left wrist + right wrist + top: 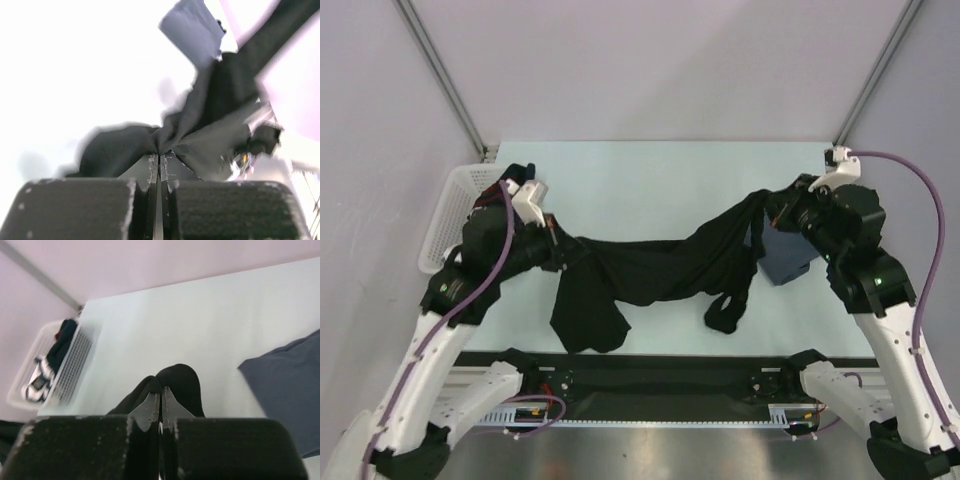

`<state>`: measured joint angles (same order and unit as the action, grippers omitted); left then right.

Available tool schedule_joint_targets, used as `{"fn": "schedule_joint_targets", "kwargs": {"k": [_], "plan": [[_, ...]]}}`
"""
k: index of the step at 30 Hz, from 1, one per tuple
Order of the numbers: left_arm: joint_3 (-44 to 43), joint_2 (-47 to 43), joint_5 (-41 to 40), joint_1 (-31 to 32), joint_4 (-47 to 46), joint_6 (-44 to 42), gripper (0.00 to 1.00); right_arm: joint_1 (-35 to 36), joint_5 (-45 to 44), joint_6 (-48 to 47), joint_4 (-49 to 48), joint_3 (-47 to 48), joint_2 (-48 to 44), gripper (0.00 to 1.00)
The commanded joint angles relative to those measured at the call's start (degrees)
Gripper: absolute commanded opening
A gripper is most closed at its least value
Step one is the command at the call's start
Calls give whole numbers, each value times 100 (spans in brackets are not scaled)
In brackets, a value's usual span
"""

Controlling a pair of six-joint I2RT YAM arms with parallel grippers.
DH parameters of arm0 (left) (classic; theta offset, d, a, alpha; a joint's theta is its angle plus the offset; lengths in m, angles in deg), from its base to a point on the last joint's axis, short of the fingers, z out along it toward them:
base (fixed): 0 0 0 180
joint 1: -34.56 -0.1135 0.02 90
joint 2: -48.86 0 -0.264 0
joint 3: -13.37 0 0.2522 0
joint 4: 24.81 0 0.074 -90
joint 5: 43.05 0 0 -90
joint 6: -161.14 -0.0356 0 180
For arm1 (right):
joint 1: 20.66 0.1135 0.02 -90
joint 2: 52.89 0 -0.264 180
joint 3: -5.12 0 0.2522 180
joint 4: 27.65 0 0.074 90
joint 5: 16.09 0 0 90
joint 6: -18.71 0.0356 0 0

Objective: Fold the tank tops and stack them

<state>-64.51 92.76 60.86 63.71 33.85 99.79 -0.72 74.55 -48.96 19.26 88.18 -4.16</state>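
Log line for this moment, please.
left hand: shut on black top | right hand: shut on black top | black top: stretched between hands | blue-grey top: lying by right hand

Twin white-shelled arms with black joints: left arm (470, 270) and right arm (865, 250) each trail a purple cable (880, 153) and right arm shows a green light (877, 281); left gripper (159, 162) and right gripper (161, 402) are blocky black, tips scuffed pale.

far table (650, 180) open, black top (650, 270) spans centre

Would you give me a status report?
Status: left tool and right tool shut on black tank top, strung between them. Beside right tool, blue-grey tank top lies flat. Nothing blocking.
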Motion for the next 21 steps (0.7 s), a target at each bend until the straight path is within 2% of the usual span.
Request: {"fn": "schedule_joint_targets", "kwargs": {"k": [1, 2, 4, 8, 9, 10, 11, 12, 13, 15, 21], "plan": [[336, 1092, 1401, -1309, -375, -307, 0, -332, -399, -18, 473, 216, 819, 0], [443, 1312, 1552, -1480, -699, -307, 0, -403, -329, 26, 508, 190, 1014, 0], [662, 2006, 1029, -1570, -1069, -315, 0, -483, -117, 52, 221, -117, 1374, 0], [849, 3359, 1131, -1561, -1748, -228, 10, -544, 58, 114, -421, -706, 1902, 0], [770, 3788, 966, -1526, -1748, -228, 22, -570, 59, 123, -510, -759, 2043, 0], [647, 3906, 773, -1395, -1722, -228, 29, -614, 67, 123, -589, -795, 2166, 0], [585, 3959, 475, -1307, -1635, -219, 34, -632, 85, 123, -712, -795, 2402, 0], [532, 3899, 11, -1211, -1599, -219, 51, -641, 128, 123, -757, -786, 2517, 0], [497, 3829, -185, -1036, -1573, -201, 59, -650, 129, 123, -774, -769, 2588, 0], [497, 3505, -493, -894, -1555, -193, 69, -658, 129, 123, -888, -804, 2729, 0], [698, 2766, -1092, 19, -1134, -123, 72, -685, 181, 88, -1135, -1076, 2624, 0]]}}
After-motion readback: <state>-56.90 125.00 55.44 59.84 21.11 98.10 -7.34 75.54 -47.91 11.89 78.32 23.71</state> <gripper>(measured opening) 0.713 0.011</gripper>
